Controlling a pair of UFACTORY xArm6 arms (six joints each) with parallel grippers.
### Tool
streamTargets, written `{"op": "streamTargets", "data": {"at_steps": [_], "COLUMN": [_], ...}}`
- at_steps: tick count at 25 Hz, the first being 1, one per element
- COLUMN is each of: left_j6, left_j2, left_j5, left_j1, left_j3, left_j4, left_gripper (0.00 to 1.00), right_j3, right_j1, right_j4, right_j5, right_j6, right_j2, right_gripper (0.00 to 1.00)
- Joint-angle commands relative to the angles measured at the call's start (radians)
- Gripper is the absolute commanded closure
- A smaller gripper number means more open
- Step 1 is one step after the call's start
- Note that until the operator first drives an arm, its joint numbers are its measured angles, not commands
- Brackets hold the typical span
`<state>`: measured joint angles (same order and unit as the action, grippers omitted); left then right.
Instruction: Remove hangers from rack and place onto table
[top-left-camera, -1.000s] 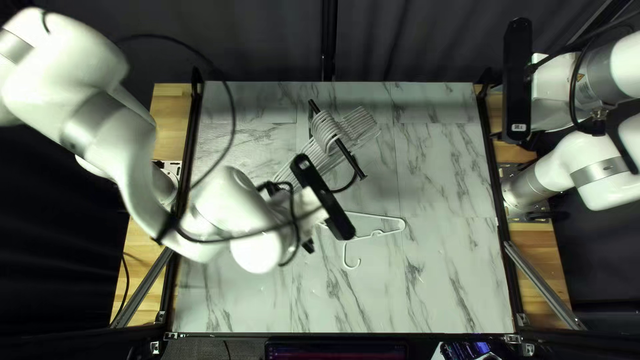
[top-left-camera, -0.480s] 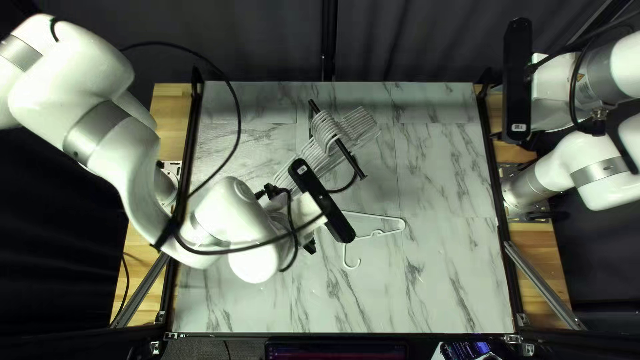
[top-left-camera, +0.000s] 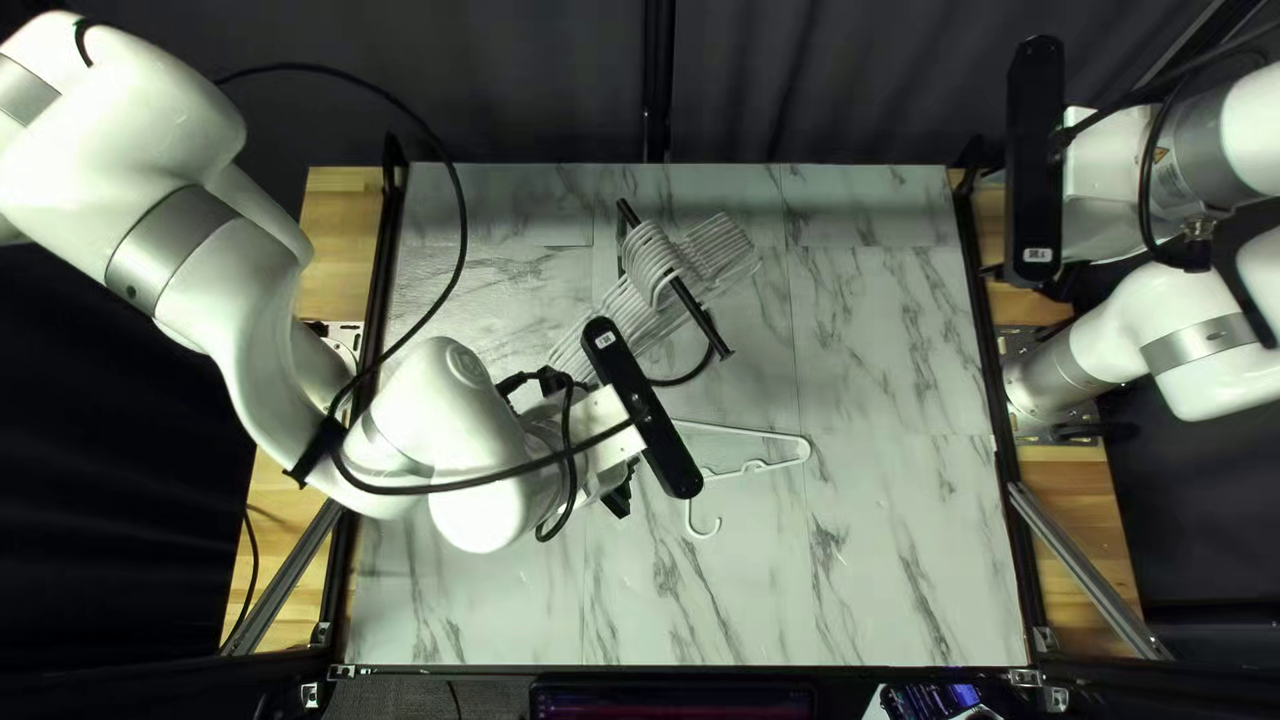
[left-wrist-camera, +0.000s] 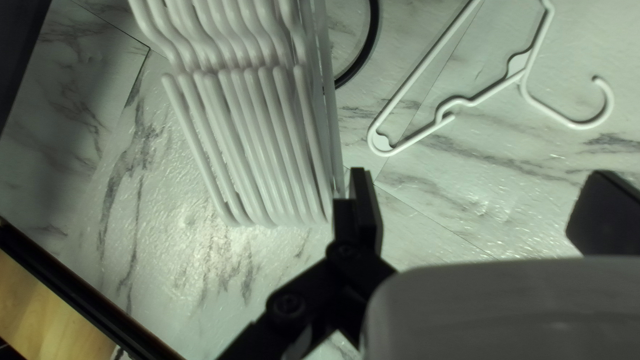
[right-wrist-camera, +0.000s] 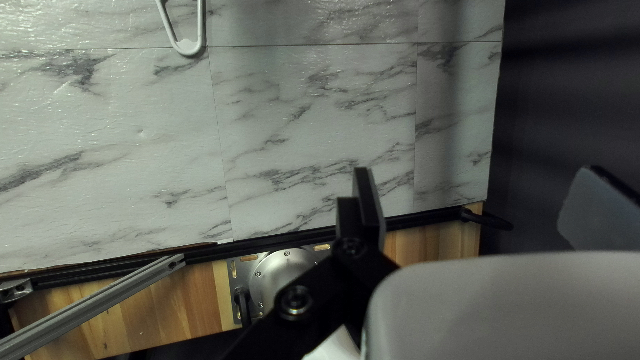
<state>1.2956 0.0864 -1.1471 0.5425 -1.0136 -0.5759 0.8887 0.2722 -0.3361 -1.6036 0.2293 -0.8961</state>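
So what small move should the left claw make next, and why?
Probably ease the left claw sideways toward the bunched hangers on the rack: it is open and empty, the bunch sits outside its fingers, and one loose hanger lies on the table.

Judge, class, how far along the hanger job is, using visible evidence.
Done: one white hanger lies loose on the table. In hand: nothing; the left tool and right tool are both open and empty. Left to do: the bunch of white hangers hooked over the black rack.
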Motion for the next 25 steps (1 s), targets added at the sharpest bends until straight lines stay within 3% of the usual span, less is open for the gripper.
{"op": "streamTargets", "data": {"at_steps": [1,8,25], "left_j6": [0.018,0.013,-0.014], "left_j2": [-0.002,0.028,0.053], "left_j5": [-0.009,0.029,0.078], "left_j1": [0.009,0.001,-0.041], "left_j3": [0.007,0.062,0.106], "left_j4": [-0.015,-0.055,-0.049], "left_gripper": [0.00,0.00,0.00], "right_j3": [0.000,0.000,0.000], "right_j1": [0.000,0.000,0.000], "right_j4": [0.000,0.000,0.000], "right_j5": [0.000,0.000,0.000], "right_j6": [0.000,0.000,0.000], "right_j2": [0.000,0.000,0.000], "right_gripper": [0.00,0.00,0.00]}}
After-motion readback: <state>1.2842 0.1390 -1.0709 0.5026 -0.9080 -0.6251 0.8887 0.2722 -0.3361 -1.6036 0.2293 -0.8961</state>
